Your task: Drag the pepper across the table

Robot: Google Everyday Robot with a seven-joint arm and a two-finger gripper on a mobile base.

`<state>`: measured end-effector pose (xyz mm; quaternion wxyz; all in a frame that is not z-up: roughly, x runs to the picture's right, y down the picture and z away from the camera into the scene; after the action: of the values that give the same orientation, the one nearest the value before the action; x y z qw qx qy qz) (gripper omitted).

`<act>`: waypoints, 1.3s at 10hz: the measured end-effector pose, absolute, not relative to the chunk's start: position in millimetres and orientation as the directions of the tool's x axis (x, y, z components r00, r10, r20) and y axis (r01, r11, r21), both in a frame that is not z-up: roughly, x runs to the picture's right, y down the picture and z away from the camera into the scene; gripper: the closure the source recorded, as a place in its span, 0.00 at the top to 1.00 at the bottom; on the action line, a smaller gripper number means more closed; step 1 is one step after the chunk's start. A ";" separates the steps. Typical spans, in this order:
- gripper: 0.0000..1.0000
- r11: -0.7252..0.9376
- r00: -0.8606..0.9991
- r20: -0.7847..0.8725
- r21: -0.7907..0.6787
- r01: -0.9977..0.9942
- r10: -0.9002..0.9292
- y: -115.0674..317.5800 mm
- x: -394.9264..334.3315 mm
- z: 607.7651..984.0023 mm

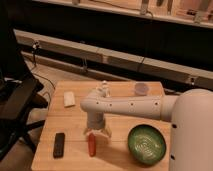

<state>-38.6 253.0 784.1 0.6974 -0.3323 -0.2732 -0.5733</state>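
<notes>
The slim red-orange pepper (92, 145) lies lengthwise on the light wooden table (75, 120) near its front edge. My gripper (97, 132) points straight down at the end of the white arm (125, 105), right over the pepper's far end. Its white fingers (106, 131) stand spread on either side of the pepper's top. Whether they touch the pepper I cannot tell.
A black rectangular bar (59, 145) lies left of the pepper. A green bowl (146, 143) sits at the front right. A white block (69, 99) lies at the back left, a small pale cup (142, 89) at the back right. A dark chair (15, 100) stands left of the table.
</notes>
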 end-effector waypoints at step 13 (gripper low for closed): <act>0.14 0.108 0.133 0.807 -0.086 0.990 -0.575 298.9 -65.6 774.4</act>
<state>-65.6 298.9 774.4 0.6754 -0.3320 -0.3125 -0.5796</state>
